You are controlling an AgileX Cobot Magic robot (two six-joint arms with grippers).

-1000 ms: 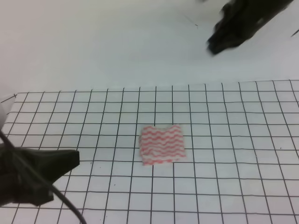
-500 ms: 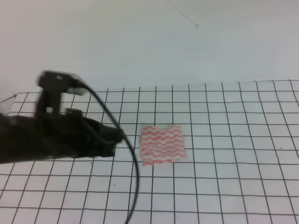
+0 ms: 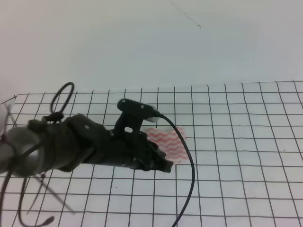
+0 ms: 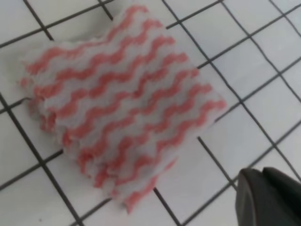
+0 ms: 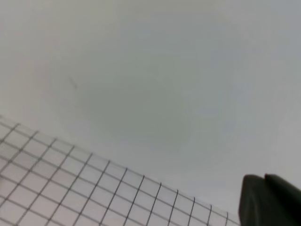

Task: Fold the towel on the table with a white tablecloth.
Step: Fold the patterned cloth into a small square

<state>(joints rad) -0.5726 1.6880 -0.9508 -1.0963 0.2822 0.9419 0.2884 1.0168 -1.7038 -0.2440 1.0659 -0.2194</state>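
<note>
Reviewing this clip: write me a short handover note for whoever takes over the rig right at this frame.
Left tool: over the near-left edge of the towel, not holding it; open or shut cannot be told, since only a dark tip shows in its wrist view.
Right tool: raised away from the work, its camera facing the wall and the far edge of the table; only its tip shows.
Towel: lies flat on the gridded cloth as a small, thick, layered patch, so it looks already folded.
Left: confirm the fold is enough, or add one more, then pull the left arm clear.
</note>
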